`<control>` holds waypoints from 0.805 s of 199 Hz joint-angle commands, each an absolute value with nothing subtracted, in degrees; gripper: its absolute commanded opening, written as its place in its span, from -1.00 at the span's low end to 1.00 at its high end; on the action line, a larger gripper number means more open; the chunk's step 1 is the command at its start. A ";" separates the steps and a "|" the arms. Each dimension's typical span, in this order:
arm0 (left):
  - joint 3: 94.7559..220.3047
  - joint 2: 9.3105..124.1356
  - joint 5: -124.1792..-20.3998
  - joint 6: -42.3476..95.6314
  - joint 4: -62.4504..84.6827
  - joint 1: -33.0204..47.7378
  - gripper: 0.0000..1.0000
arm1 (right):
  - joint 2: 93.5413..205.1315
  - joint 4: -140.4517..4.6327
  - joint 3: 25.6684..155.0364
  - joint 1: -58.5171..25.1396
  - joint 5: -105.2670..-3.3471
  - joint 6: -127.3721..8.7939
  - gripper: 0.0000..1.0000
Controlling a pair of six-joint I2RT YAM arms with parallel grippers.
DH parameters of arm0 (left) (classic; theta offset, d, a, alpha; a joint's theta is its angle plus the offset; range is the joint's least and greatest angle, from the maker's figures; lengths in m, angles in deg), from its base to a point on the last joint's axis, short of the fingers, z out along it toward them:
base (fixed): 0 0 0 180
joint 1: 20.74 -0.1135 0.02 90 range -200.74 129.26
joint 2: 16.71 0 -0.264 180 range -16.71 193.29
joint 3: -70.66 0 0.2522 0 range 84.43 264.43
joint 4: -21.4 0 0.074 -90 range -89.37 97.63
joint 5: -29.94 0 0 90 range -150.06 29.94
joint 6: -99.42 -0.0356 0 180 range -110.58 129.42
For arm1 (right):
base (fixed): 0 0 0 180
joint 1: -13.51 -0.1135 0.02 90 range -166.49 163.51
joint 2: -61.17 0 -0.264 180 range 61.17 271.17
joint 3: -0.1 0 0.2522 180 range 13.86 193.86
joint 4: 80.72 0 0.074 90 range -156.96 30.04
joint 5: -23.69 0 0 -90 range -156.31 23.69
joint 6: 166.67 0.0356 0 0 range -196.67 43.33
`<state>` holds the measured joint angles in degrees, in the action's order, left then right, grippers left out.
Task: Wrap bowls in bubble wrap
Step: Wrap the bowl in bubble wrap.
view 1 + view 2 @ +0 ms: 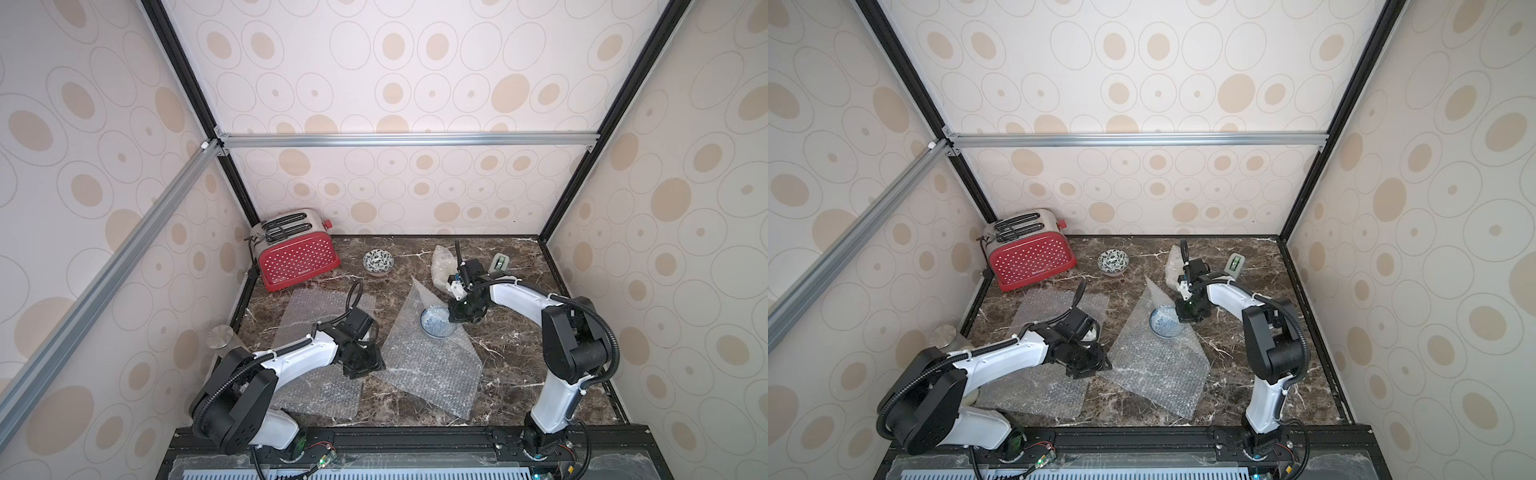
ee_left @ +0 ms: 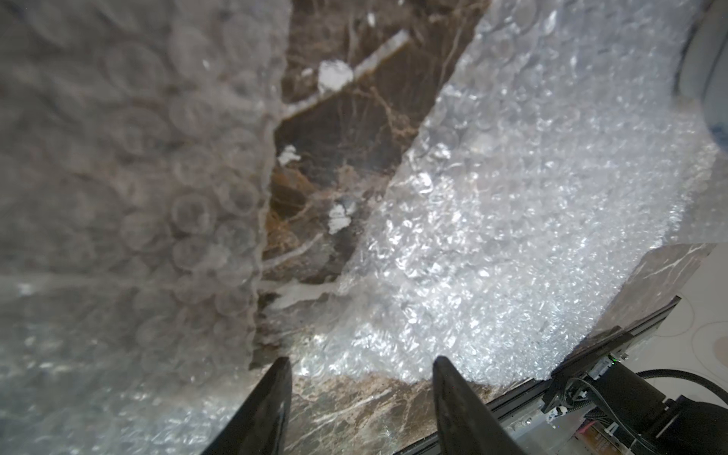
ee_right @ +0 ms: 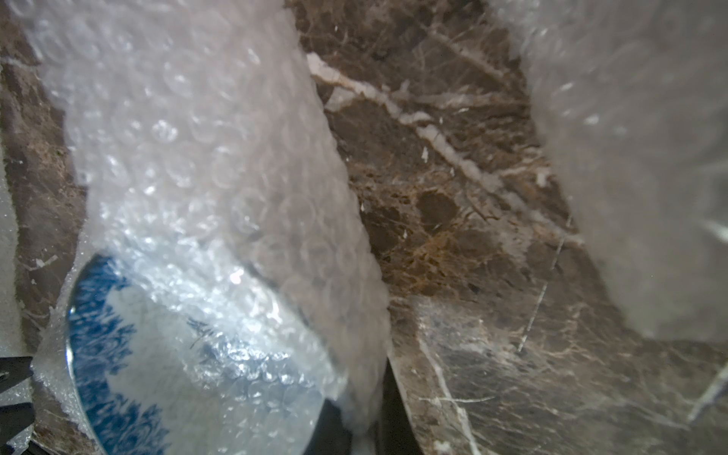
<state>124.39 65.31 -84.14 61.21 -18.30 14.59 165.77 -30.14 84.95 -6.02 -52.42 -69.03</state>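
The blue-patterned bowl (image 1: 436,323) (image 1: 1165,323) sits on the middle bubble wrap sheet (image 1: 432,374), near its far edge. My right gripper (image 1: 460,312) (image 3: 366,433) is beside the bowl, shut on a raised flap of that sheet (image 3: 220,165) that drapes over part of the bowl (image 3: 114,354). My left gripper (image 1: 365,368) (image 2: 362,359) hangs open and empty over the gap between the middle sheet (image 2: 512,236) and a second flat sheet (image 1: 316,395) (image 2: 138,197). The black-leaf bowl (image 1: 378,262) stands bare at the back. A bubble wrap bundle (image 1: 441,266) lies behind the right gripper, contents hidden.
A red toaster (image 1: 297,253) fills the back left corner. A small green and grey object (image 1: 500,263) stands at the back right. A metal cylinder (image 1: 222,336) sits off the table's left edge. The brown marble table (image 1: 519,361) is walled on three sides.
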 commanded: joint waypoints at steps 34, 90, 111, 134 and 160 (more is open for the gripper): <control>122.97 67.43 -81.49 63.11 -16.70 15.37 0.13 | 164.15 -30.17 85.03 -6.03 -51.64 -69.47 -0.95; 125.94 68.07 -81.54 62.61 -14.78 15.62 -0.60 | 164.35 -30.56 84.53 -6.05 -51.04 -69.18 -0.95; 127.22 66.42 -81.34 61.96 -15.18 15.65 -0.85 | 164.44 -30.89 84.15 -6.12 -50.72 -69.03 -0.95; 130.35 63.68 -80.41 60.79 -18.06 15.65 -0.98 | 164.11 -30.94 83.65 -6.12 -51.71 -68.94 -0.94; 135.51 61.34 -80.60 59.71 -20.28 15.69 -1.00 | 163.91 -30.95 83.52 -6.50 -52.36 -68.72 -0.95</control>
